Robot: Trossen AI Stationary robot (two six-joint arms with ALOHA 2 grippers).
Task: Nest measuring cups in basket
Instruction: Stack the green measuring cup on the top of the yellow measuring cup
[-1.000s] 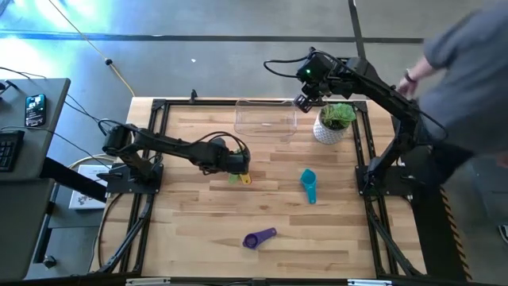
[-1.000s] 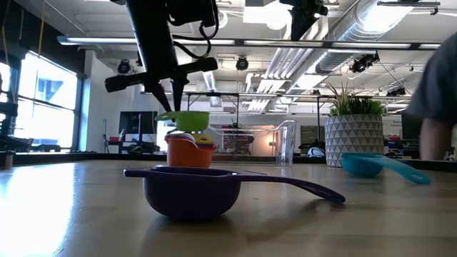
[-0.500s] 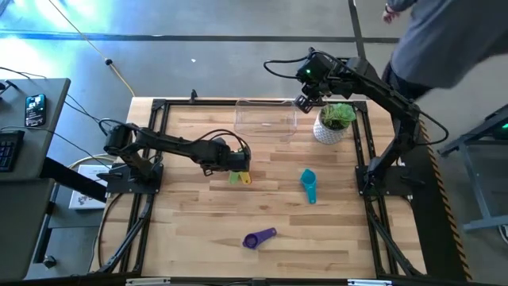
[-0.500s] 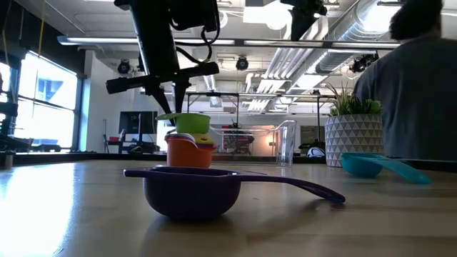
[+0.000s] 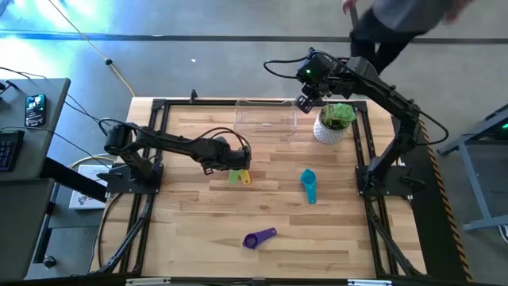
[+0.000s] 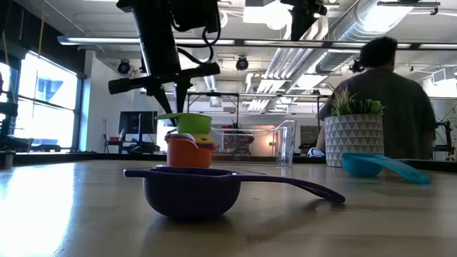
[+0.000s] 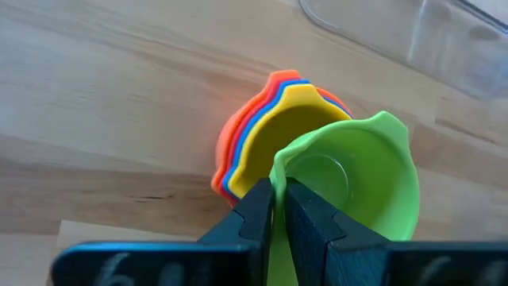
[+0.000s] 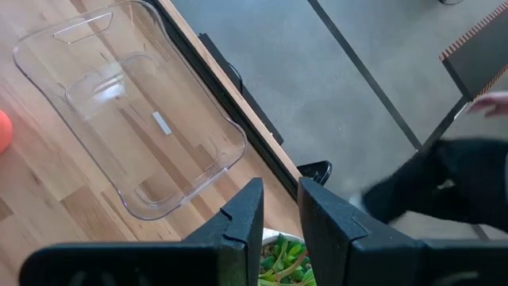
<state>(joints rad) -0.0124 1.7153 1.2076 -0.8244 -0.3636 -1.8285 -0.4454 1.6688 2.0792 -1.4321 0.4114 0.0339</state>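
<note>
Pinching the smooth green cup's (image 7: 357,179) rim, left gripper (image 7: 278,208) fingers.

A white pot with a green plant (image 5: 333,122) stands at the far right of the wooden tabletop (image 5: 198,218). A person (image 6: 389,96) is beyond it.

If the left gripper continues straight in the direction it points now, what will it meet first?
Probably the stack of nested cups. The left gripper is shut on the rim of the green cup, which hangs just above that stack on the table. The green cup would likely touch the yellow cup first; the depth is hard to judge.
</note>
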